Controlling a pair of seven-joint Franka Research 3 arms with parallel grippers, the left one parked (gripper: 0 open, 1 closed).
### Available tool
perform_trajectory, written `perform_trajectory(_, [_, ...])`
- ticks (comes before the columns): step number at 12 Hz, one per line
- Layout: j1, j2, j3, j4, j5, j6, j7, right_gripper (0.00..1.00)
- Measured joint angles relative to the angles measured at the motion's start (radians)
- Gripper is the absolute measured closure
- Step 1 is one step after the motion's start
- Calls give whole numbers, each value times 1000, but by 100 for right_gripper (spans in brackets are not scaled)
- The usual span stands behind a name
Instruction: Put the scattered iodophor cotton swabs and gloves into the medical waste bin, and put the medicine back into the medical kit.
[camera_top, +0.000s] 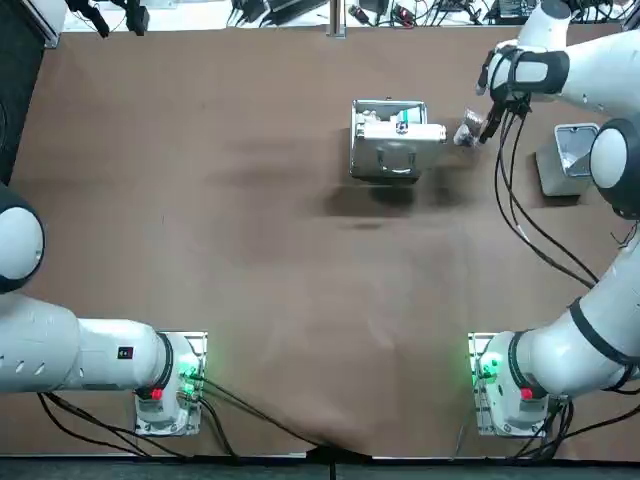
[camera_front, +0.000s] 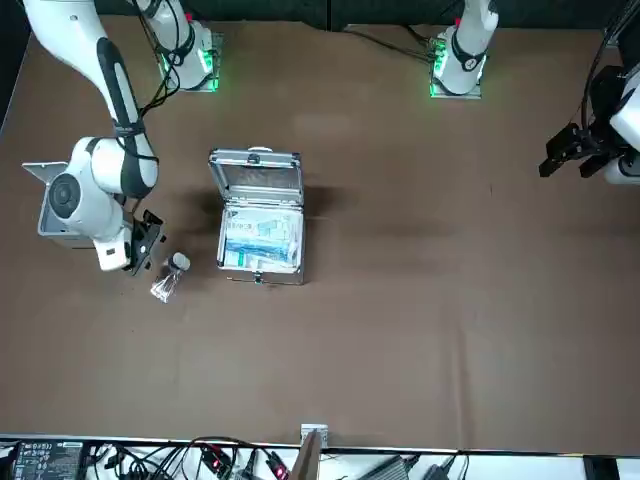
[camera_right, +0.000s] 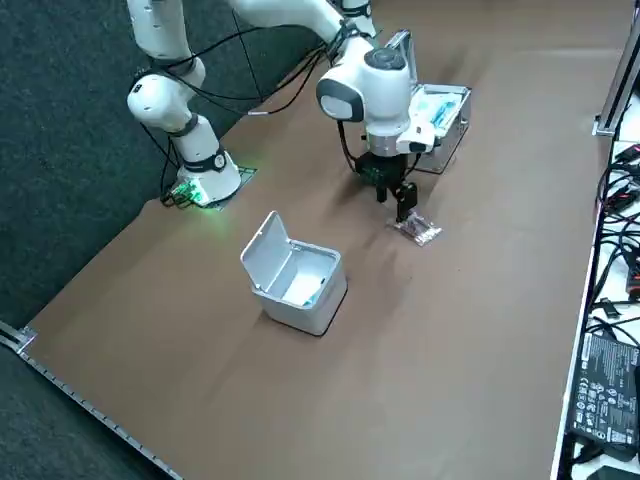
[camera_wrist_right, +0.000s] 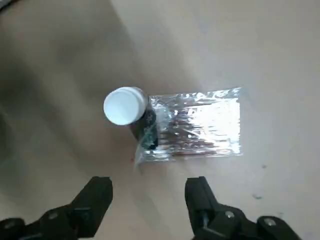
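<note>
This is a robotics lab. A wide bench (camera_top: 250, 300) covered in plain brown cloth carries two white robot arms. Each is bolted down with green lamps lit, on the left base plate (camera_top: 172, 385) at the lower left of the top view and on the right base plate (camera_top: 503, 385) at its lower right. The right gripper (camera_top: 488, 126), jaws apart, hangs over the bench at the upper right of that view. Loose cables (camera_front: 230, 462) and plugs crowd the white strip along the bottom edge of the front view. A black electronics box (camera_right: 600, 395) with a label sits at the lower right of the right side view, and a dark textured surface (camera_right: 60, 150) fills that view's upper left.
</note>
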Motion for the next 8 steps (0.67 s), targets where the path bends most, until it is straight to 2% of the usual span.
perform_trajectory(2, [21,0,0,-37,0,40,81,18])
perform_trajectory(5, [45,13,0,-45,0,75,176,21])
perform_trajectory(6, [52,21,0,-46,0,85,191,27])
perform_trajectory(7, [57,29,0,-46,0,95,198,27])
perform_trajectory(8, [60,38,0,-47,0,108,202,33])
